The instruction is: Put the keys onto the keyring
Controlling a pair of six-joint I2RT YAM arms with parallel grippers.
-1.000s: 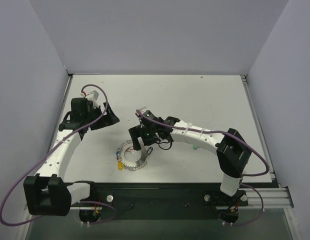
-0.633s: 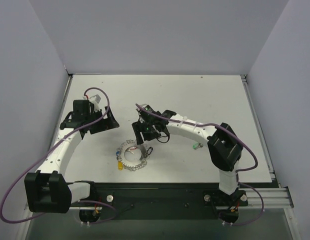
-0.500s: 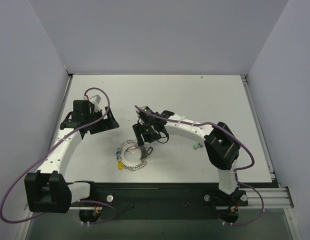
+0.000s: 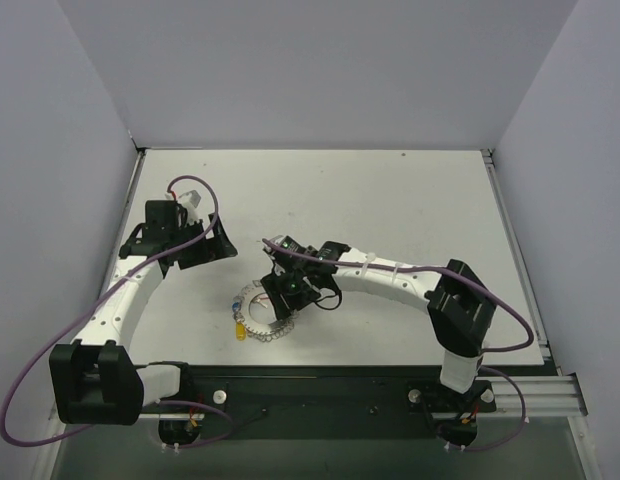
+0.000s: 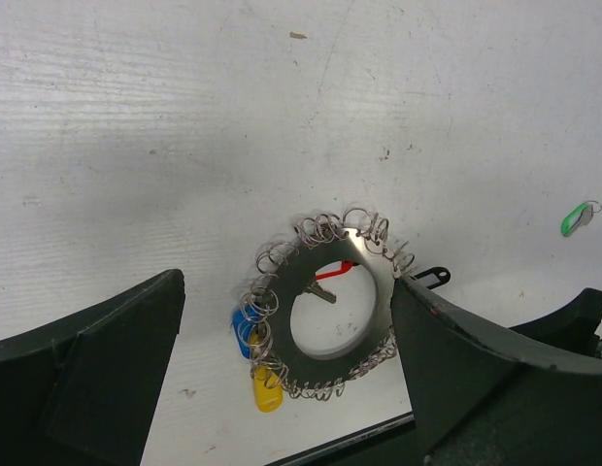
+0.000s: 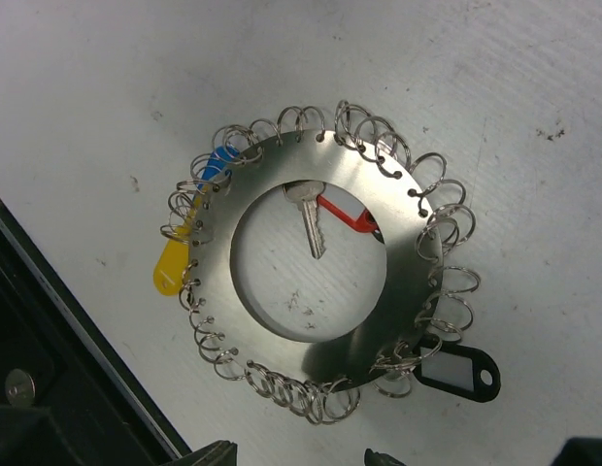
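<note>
The keyring (image 6: 403,291), a flat silver ring fringed with wire loops, lies on the white table (image 4: 390,200). A red key (image 6: 345,216) lies inside it. A blue key (image 6: 216,165) and a yellow key (image 6: 170,267) sit at its edge. A green key (image 5: 576,217) lies apart to the right. My right gripper (image 4: 288,292) hovers over the keyring (image 4: 255,325), its fingertips (image 6: 214,452) apart with nothing between them. My left gripper (image 4: 205,245) stands open, well to the left of the keyring (image 5: 282,311).
A small black tag (image 6: 456,374) lies against the ring's edge beside the loops. A black rail (image 4: 340,385) runs along the near table edge, close to the ring. Grey walls enclose the table on three sides.
My right gripper has moved nearer, over the keyring, and its jaws have narrowed. Its arm now hides the green key in the top view. The left arm has hardly moved.
</note>
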